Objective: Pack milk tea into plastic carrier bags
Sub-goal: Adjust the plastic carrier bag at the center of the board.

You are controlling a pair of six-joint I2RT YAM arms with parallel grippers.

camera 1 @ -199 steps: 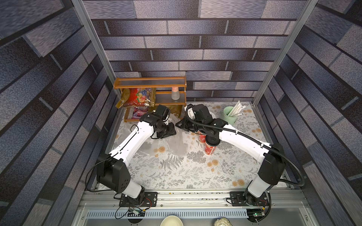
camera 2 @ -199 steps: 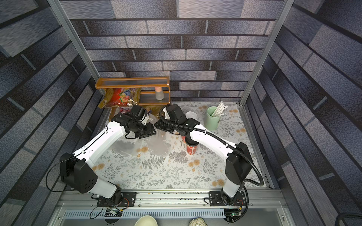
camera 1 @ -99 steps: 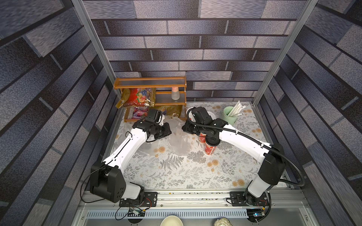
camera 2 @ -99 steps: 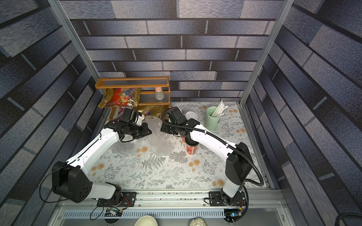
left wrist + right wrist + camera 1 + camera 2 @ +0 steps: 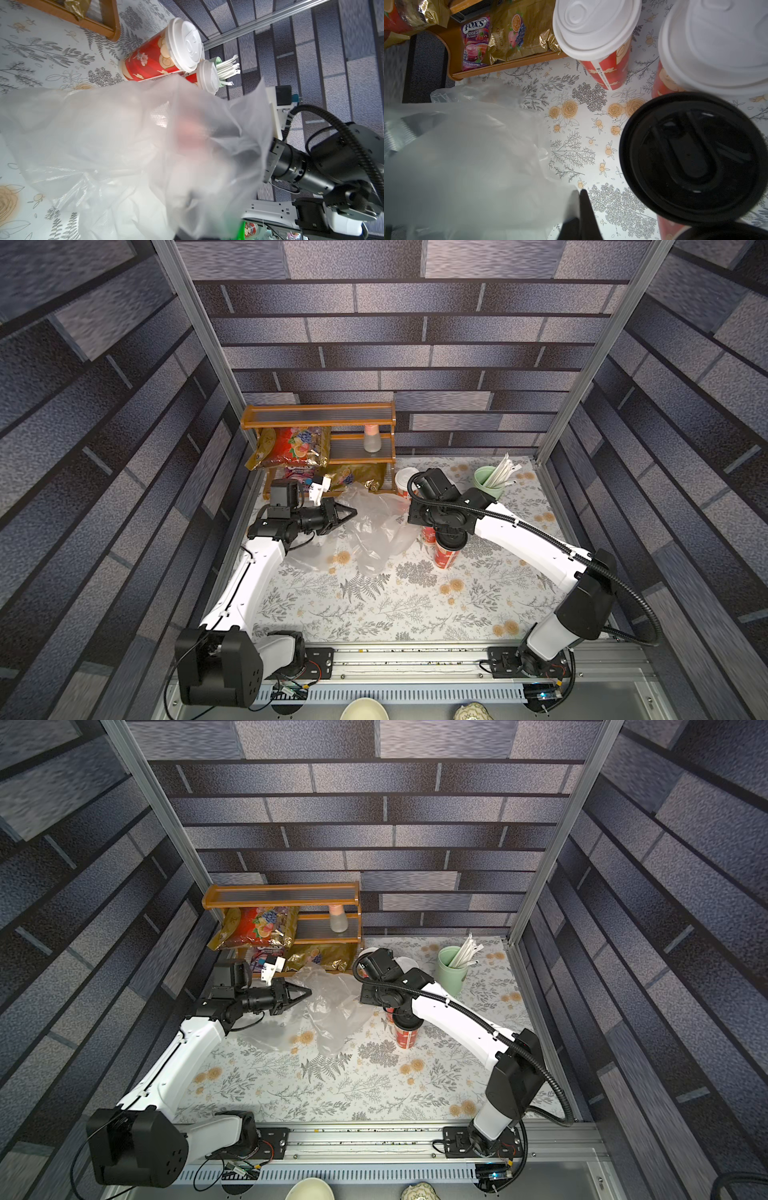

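Since the left gripper (image 5: 350, 513) has drawn back across the table (image 5: 415, 605) and snapped closed, the plastic carrier bag (image 5: 374, 531) is stretched between both grippers (its mouth looks about ready to be spread). The milk tea cups (image 5: 446, 556) stand unpacked just beside it, none bagged yet. The left fingers are clenched on one edge of the bag. The right gripper (image 5: 582, 196) fingers pinch the opposite edge, fully closed on the film.
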